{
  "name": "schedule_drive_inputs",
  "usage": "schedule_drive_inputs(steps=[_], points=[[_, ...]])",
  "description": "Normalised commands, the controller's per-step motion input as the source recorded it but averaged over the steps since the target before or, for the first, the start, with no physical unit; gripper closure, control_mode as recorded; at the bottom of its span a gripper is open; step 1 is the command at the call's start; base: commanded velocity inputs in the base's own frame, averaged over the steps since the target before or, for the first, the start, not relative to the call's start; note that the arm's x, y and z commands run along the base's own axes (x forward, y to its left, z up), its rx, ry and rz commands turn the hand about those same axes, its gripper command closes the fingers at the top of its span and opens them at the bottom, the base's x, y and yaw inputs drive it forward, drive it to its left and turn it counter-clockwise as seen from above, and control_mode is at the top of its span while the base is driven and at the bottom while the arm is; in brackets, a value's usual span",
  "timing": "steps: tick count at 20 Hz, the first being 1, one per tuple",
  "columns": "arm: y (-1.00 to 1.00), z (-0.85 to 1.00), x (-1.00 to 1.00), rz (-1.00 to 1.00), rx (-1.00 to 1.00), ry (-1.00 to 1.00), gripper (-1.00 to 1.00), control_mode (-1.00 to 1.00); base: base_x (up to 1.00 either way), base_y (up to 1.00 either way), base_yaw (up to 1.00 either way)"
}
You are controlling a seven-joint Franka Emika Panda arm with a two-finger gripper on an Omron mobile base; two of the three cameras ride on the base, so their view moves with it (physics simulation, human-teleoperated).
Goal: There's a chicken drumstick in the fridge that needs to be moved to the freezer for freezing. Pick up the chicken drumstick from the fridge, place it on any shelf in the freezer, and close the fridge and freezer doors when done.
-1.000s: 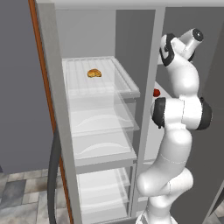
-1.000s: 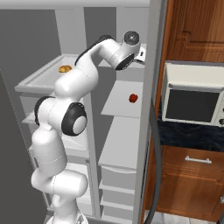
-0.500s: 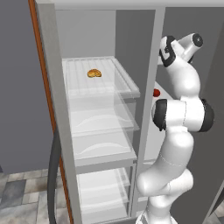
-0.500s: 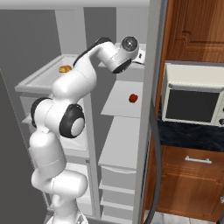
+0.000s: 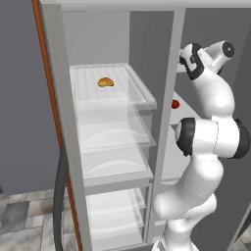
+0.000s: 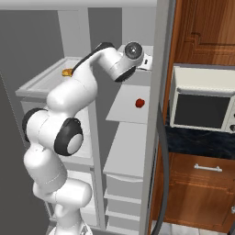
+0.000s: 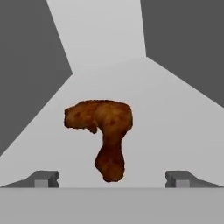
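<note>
The hand stands wide open and has hold of nothing: in the hand view its two fingertips sit far apart at the bottom corners, and neither one touches the meat. The chicken drumstick lies between them and just ahead, its thick end farther from the hand and turned to one side, its thin end pointing back toward the hand. It rests on a plain light-grey shelf that runs away from the hand to a pale back wall, with darker grey walls on either side.

In the right base view the hand is reached into the upper part of the freezer, the narrower right-hand compartment, at the level of its top shelf. Below the hand, on the next shelf down, sits a small red round fruit; it also shows in the left base view, lower than the hand and partly behind the upright divider between the compartments. From these two views the drumstick itself is hidden by the wrist.

To the left of the hand is the fridge, with clear shelves and see-through drawers. On its top clear shelf, well apart from the hand, lies a golden-orange bun.

Both doors stand open: the fridge door swings out far to the left of the hand, and the freezer door stands edge-on just to the right of it. Beyond that door, farther right, a microwave sits on a dark surface above wooden cabinets.
</note>
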Motion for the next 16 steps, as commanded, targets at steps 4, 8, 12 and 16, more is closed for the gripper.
schedule_drive_inputs(steps=[4, 8, 12, 16], points=[[-0.06, 0.01, -0.73, -0.11, 0.00, 0.09, -1.00, -1.00, 0.00, 0.00, 0.00], [0.08, 0.00, -0.76, -0.09, 0.00, 0.20, -1.00, -1.00, 0.00, 0.00, 0.00], [0.21, 0.00, -0.75, -0.06, 0.00, 0.22, -1.00, -1.00, 0.00, 0.00, 0.00], [0.03, -0.04, -1.00, -0.02, 0.00, 0.01, -1.00, -1.00, 0.00, 0.00, 0.00]])
